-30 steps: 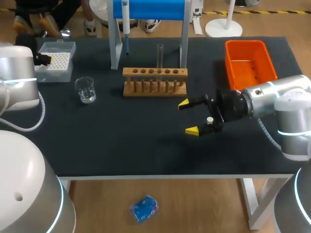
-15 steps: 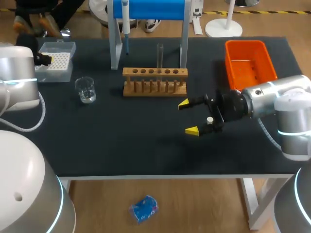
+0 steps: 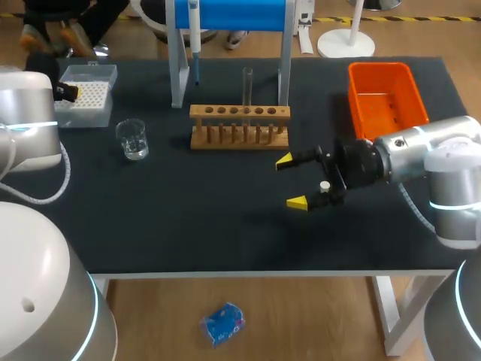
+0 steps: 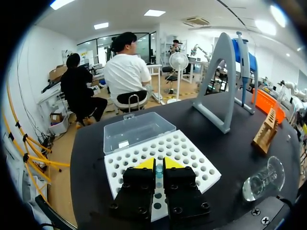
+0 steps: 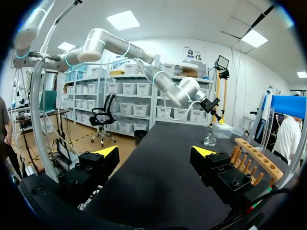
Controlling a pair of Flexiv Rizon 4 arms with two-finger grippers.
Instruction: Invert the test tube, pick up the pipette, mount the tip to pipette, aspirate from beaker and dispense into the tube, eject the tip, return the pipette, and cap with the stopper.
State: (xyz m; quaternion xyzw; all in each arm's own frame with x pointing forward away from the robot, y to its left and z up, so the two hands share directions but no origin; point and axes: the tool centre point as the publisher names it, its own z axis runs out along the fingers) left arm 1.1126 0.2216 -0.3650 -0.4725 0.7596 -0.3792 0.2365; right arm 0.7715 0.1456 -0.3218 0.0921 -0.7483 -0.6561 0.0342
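My left gripper hangs over the white tip box, its yellow tips drawn close on a small blue pipette tip between them. From above, that gripper is at the tip box, far left. A glass test tube stands upright in the wooden rack. The pipette hangs on the blue-topped stand. A glass beaker sits left of the rack. My right gripper is open and empty, right of the rack and low over the table.
An orange bin stands at the back right. In the right wrist view, beyond the open gripper, are the rack, the beaker and my left arm. Bare black tabletop lies in front.
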